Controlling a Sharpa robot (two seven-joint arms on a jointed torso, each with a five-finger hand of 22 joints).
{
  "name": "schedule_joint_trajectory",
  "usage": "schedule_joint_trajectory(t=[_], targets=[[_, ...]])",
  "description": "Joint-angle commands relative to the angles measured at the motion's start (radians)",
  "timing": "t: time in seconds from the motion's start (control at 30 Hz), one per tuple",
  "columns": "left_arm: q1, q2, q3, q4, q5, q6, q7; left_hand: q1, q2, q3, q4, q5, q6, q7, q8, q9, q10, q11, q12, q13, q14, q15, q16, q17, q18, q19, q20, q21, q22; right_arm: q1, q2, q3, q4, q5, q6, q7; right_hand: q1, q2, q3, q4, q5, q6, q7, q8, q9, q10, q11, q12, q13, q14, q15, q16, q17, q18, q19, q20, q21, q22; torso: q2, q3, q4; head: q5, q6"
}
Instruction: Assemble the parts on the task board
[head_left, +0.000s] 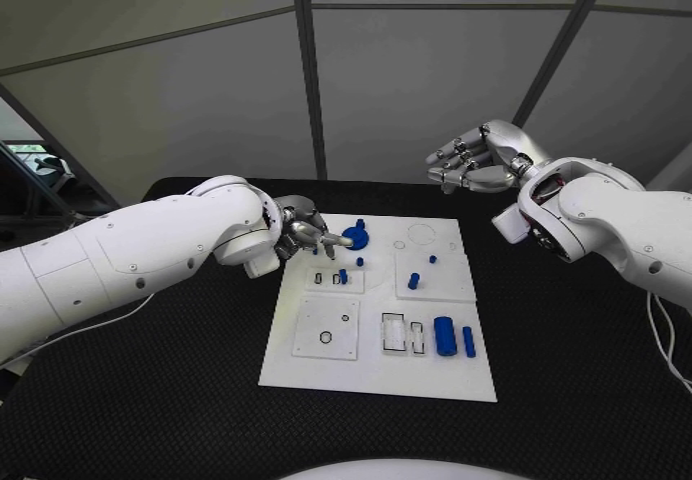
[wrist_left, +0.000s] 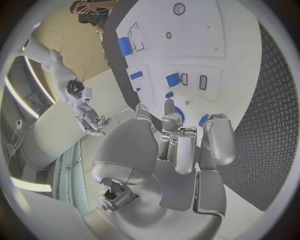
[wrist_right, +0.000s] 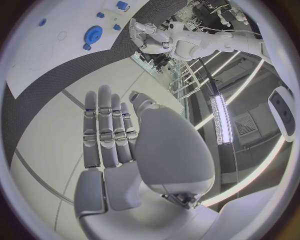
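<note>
The white task board (head_left: 378, 375) lies in the middle of the black table. A blue round part (head_left: 356, 238) lies flat on its far left area. My left hand (head_left: 306, 235) reaches over the board's left edge, fingertips at that round part (wrist_left: 181, 113); I cannot tell whether they touch it. Nothing is lifted. My left hand (wrist_left: 181, 145) has its fingers curled over the board (wrist_left: 187, 50). My right hand (head_left: 476, 160) hangs high beyond the board's far right corner and holds nothing. Its fingers (wrist_right: 106, 130) are straight, with the round part (wrist_right: 94, 34) far below.
Small blue pegs (head_left: 342, 276) (head_left: 413, 281) (head_left: 431, 259) stand mid-board. A blue cylinder (head_left: 446, 335) and a thin blue bar (head_left: 469, 341) lie at the near right, beside rectangular slots (head_left: 392, 332). A square plate with a hole (head_left: 327, 328) sits near left.
</note>
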Motion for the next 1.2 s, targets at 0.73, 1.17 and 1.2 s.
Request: schedule_joint_trajectory(t=[0.73, 1.17, 1.2], targets=[[0.027, 0.102, -0.050, -0.084, -0.118, 0.140, -0.093, -0.028, 0.012, -0.018, -0.001, 0.002, -0.002, -0.006, 0.020, 0.018, 0.012, -0.004, 0.003, 0.006, 0.088, -0.007, 0.003, 0.215, -0.020, 0.009, 0.000, 0.008, 0.010, 0.002, 0.022, 0.001, -0.011, -0.012, 0.010, 0.005, -0.021, -0.009, 0.003, -0.003, 0.019, 0.001, 0.007, -0.015, 0.000, 0.008, 0.007, -0.025, -0.017, 0.008, 0.010, -0.043, -0.012, 0.003, -0.002, 0.010, -0.032, -0.016, 0.003, 0.0003, -0.0005, 0.004, -0.017], [0.027, 0.120, -0.071, -0.097, -0.120, 0.183, -0.088, -0.021, 0.020, -0.017, -0.005, 0.002, 0.001, -0.009, 0.031, 0.031, 0.015, -0.008, 0.005, 0.010, 0.088, -0.009, 0.003, 0.215, -0.022, 0.014, -0.002, 0.014, 0.022, 0.002, 0.032, 0.001, -0.018, -0.012, 0.019, 0.002, -0.025, -0.007, 0.004, -0.003, 0.032, 0.002, 0.007, -0.017, 0.001, 0.011, 0.007, -0.028, -0.020, 0.011, 0.011, -0.053, -0.014, 0.003, 0.000, 0.011, -0.040, -0.021, 0.004, 0.0003, -0.0001, 0.004, -0.026], [0.027, 0.121, -0.073, -0.098, -0.120, 0.185, -0.088, -0.021, 0.020, -0.017, -0.005, 0.002, 0.001, -0.009, 0.031, 0.031, 0.015, -0.008, 0.005, 0.010, 0.088, -0.009, 0.003, 0.215, -0.022, 0.014, -0.002, 0.014, 0.022, 0.002, 0.033, 0.001, -0.018, -0.012, 0.020, 0.002, -0.025, -0.007, 0.004, -0.003, 0.032, 0.002, 0.007, -0.017, 0.001, 0.011, 0.007, -0.028, -0.020, 0.011, 0.011, -0.053, -0.014, 0.003, 0.000, 0.011, -0.040, -0.021, 0.004, 0.0001, -0.0004, 0.003, -0.026]])
